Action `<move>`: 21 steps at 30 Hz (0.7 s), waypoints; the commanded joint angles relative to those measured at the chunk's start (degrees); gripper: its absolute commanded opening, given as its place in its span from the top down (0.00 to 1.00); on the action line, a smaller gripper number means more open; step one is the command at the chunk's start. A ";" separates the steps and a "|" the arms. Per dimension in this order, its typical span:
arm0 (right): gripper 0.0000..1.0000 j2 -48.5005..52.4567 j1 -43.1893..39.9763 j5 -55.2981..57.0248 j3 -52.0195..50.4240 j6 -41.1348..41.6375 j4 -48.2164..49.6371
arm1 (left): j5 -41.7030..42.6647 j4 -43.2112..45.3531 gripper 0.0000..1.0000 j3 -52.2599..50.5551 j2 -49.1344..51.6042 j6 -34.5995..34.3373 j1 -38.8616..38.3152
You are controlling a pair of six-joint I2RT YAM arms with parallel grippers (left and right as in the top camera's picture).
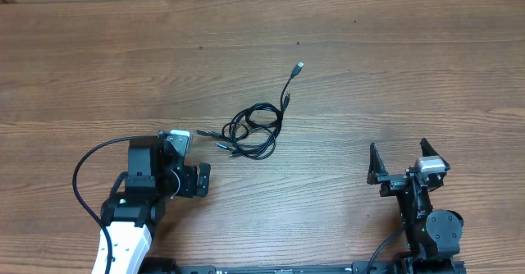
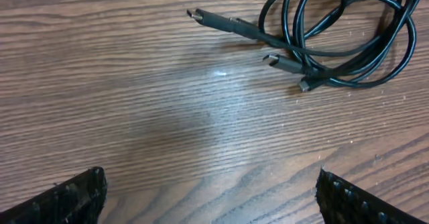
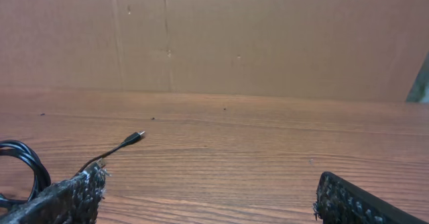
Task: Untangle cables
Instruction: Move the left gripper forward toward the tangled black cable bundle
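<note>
Left gripper (image 1: 197, 152): jaws wide open and empty, facing the cables (image 1: 254, 130). The bundle sits mid-table just past its tips, not touching. Right gripper (image 1: 399, 152): also fully open and empty, well apart on the bundle's other side. One strand runs out of the tangle to a silver plug (image 1: 300, 65). My read: the arms flank the pile so each can take an end.

Left wrist: fingers (image 2: 67, 197) are spread to the bottom corners with bare table (image 2: 167, 117) between them. The overlapping loops lie ahead and to the right, with plug ends poking toward the centre.

Right wrist: jaws are open with nothing held. The loose plug lies ahead-left and a loop shows at the left edge, so the bundle is off-axis.
</note>
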 commanded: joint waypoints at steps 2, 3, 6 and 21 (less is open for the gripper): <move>0.00 -0.52 -0.13 0.24 -0.57 -0.11 0.35 | -0.13 -0.96 0.00 3.19 0.09 0.52 0.22; 0.00 -0.52 -0.13 0.24 -0.57 -0.11 0.35 | -0.11 -1.55 0.00 4.11 0.09 0.46 0.22; 0.00 -0.52 -0.13 0.24 -0.57 -0.11 0.35 | 0.00 -4.39 0.00 7.67 0.17 0.66 0.22; 0.00 -0.52 -0.13 0.24 -0.57 -0.11 0.35 | 7.63 -15.15 0.00 19.19 8.52 0.70 0.22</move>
